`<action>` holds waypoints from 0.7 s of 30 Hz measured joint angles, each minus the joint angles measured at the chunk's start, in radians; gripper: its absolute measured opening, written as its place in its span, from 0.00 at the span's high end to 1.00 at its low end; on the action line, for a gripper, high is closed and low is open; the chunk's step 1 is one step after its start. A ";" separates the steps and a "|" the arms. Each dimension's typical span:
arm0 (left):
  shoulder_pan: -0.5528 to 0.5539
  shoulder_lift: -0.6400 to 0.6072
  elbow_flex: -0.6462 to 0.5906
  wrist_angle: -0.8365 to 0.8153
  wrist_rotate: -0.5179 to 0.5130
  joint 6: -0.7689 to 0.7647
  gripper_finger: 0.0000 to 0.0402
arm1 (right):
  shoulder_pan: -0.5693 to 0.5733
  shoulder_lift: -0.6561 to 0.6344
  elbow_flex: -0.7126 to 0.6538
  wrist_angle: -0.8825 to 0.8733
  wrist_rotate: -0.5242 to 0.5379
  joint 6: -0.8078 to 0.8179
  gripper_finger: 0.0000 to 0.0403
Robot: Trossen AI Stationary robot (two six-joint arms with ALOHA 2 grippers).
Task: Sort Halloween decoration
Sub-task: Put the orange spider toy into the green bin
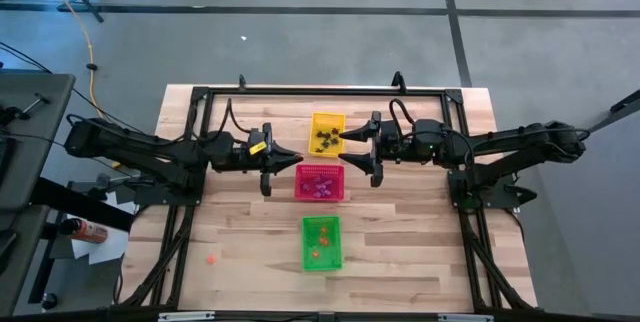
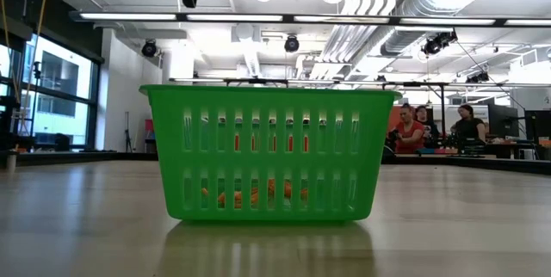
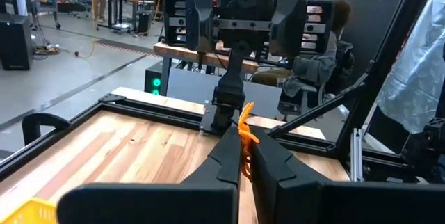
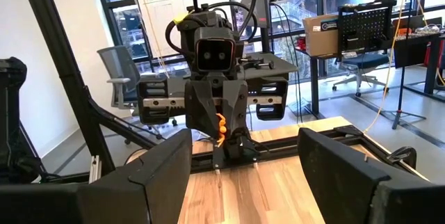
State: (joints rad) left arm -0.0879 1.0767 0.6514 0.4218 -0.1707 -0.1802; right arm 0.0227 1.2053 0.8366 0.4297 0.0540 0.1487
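Three mesh baskets stand in a row down the table's middle. The yellow basket (image 1: 327,122) at the far end holds black trinkets (image 1: 324,141). The red basket (image 1: 319,171) holds purple ones (image 1: 320,186). The green basket (image 1: 321,224) (image 2: 267,152), nearest, holds orange ones (image 2: 254,194). My left gripper (image 1: 296,156) (image 3: 243,140) hovers level beside the red basket's far left corner, shut on an orange trinket (image 3: 245,125) (image 4: 221,128). My right gripper (image 1: 348,150) (image 4: 245,160) faces it from the right, open, with nothing between its fingers. My left gripper pinches the orange trinket's lower part (image 3: 245,140) between its two fingertips. The fingers lie level and point toward the table's right. The rest of the trinket sticks out beyond the tips, lifted well clear of the table and the baskets.
A black frame rail (image 1: 320,91) runs around the table's edges. One loose orange piece (image 1: 211,258) lies on the wood near the front left. Bare wood (image 1: 420,252) lies on either side of the green basket. People (image 2: 413,131) sit in the room behind.
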 joint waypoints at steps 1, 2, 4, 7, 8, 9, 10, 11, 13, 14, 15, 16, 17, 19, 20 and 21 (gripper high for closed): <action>0.000 0.000 0.000 -0.005 0.000 0.000 1.00 | 0.000 0.000 0.000 0.000 0.000 0.000 0.36; 0.000 0.002 0.000 -0.011 0.000 0.000 1.00 | -0.001 0.000 0.000 0.000 0.001 0.000 0.36; 0.000 0.011 0.001 -0.029 0.000 0.000 1.00 | -0.003 0.000 0.000 0.000 0.008 0.000 0.36; 0.000 0.035 0.041 -0.128 0.000 0.004 1.00 | -0.003 0.000 0.000 0.000 0.044 0.000 0.36; 0.000 0.046 0.063 -0.182 0.004 0.012 1.00 | -0.003 0.000 0.000 0.000 0.068 0.000 0.36; 0.001 0.060 0.088 -0.239 0.010 0.026 1.00 | -0.003 0.000 0.000 0.000 0.092 0.001 0.36; 0.001 0.079 0.116 -0.288 0.020 0.047 1.00 | -0.003 0.000 0.000 0.000 0.118 0.007 0.36; 0.001 0.100 0.144 -0.334 0.034 0.074 1.00 | -0.003 0.000 0.000 0.000 0.144 0.008 0.36; 0.000 0.143 0.195 -0.408 0.076 0.125 1.00 | -0.003 0.000 0.000 0.000 0.189 0.008 0.36; -0.001 0.168 0.221 -0.429 0.101 0.149 1.00 | -0.003 0.000 0.000 0.000 0.209 0.009 0.36; -0.003 0.195 0.246 -0.444 0.125 0.168 1.00 | -0.003 0.000 0.000 0.000 0.226 0.009 0.36; -0.007 0.219 0.268 -0.462 0.146 0.188 1.00 | -0.003 0.000 0.000 0.000 0.240 0.009 0.36; -0.013 0.246 0.291 -0.474 0.165 0.205 1.00 | -0.003 0.000 0.000 -0.002 0.252 0.008 0.36; -0.032 0.301 0.340 -0.488 0.190 0.236 1.00 | -0.003 0.000 0.000 -0.010 0.275 0.008 0.36; -0.045 0.329 0.365 -0.498 0.191 0.245 1.00 | -0.003 0.000 0.000 -0.016 0.284 0.008 0.36; -0.059 0.357 0.395 -0.502 0.192 0.255 1.00 | -0.003 0.000 0.000 -0.025 0.285 0.008 0.36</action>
State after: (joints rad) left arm -0.1471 1.4340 1.0467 -0.0801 0.0217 0.0744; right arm 0.0196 1.2057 0.8366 0.4051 0.3393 0.1568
